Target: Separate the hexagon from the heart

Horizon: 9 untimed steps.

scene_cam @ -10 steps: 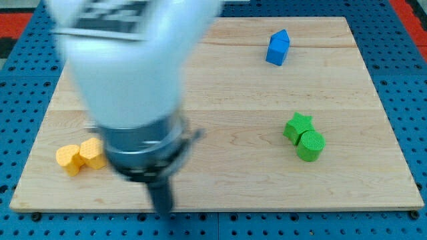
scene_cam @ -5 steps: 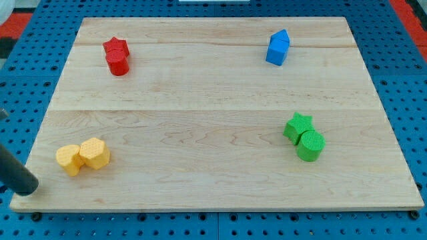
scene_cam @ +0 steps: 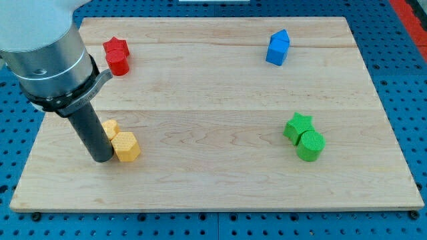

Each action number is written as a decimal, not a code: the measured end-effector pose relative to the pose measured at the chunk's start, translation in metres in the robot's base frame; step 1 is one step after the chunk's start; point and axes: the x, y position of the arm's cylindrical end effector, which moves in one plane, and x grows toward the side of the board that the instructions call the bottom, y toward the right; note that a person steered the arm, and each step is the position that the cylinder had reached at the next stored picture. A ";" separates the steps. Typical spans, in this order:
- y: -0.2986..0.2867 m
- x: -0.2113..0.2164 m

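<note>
A yellow hexagon block (scene_cam: 125, 146) lies on the wooden board (scene_cam: 220, 180) at the lower left. A yellow heart block (scene_cam: 111, 128) sits just above and left of it, touching it and partly hidden by my rod. My tip (scene_cam: 103, 159) rests on the board right against the hexagon's left side, just below the heart.
A red star block (scene_cam: 117, 55) sits at the upper left. A blue cube and a blue triangle block (scene_cam: 277, 47) touch each other at the upper right. A green star (scene_cam: 297, 126) and a green cylinder (scene_cam: 310, 145) touch each other at the right.
The rod has come in from the lower left edge onto the board. Both yellow blocks have shifted right and slightly up; the hexagon now lies lower right of the heart.
</note>
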 end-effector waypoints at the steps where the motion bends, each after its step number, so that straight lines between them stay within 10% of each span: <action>1: 0.027 -0.002; 8: 0.064 0.025; 9: 0.150 0.040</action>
